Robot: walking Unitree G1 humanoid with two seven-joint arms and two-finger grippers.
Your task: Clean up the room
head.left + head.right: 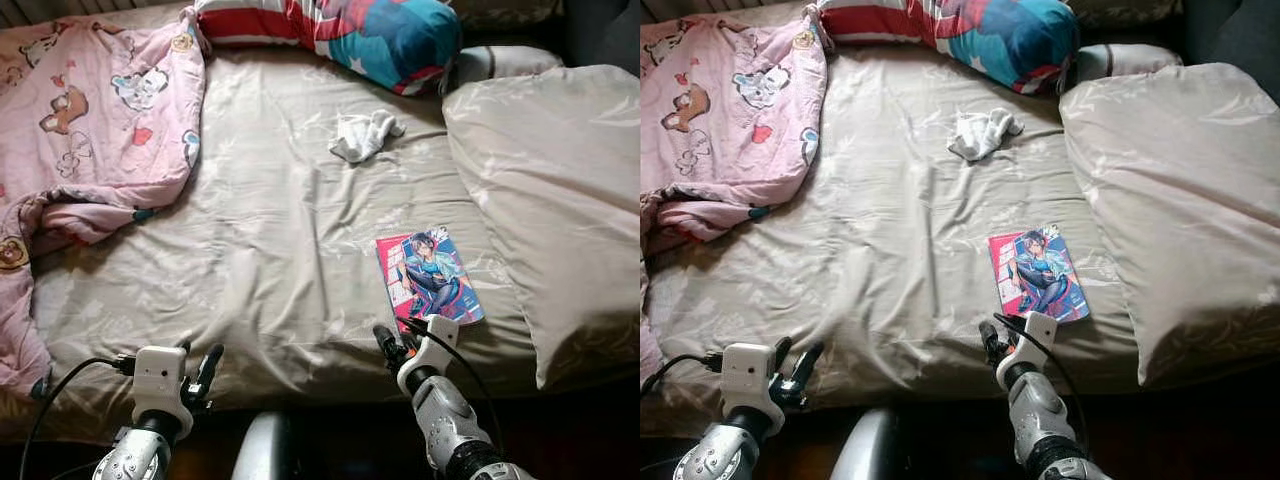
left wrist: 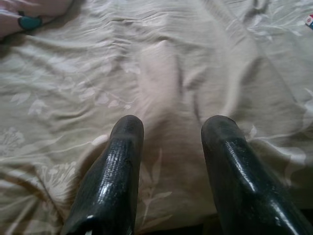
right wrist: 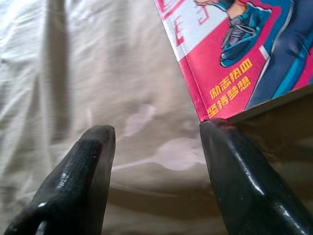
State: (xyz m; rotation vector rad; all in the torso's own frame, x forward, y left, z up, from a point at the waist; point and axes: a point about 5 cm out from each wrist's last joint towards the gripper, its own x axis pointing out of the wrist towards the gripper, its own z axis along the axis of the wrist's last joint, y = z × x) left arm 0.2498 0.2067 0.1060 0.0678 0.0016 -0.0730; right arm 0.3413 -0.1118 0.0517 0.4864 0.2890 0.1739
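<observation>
The book (image 1: 430,277) lies flat on the bed (image 1: 260,250), near the front edge, just beside the big beige pillow (image 1: 550,200). The right gripper (image 3: 156,142) sits at the book's near corner, jaws wide, one finger (image 3: 234,166) touching that corner, the other on bare sheet. Farther up the bed, a white sock (image 1: 365,134) lies crumpled, well apart from the book. Behind it, a red, white and blue pillow (image 1: 350,30) runs along the head of the bed. A pink blanket (image 1: 90,120) is bunched on the left side. The left gripper (image 2: 171,132) hovers over bare sheet at the front edge, jaws wide, holding nothing.
</observation>
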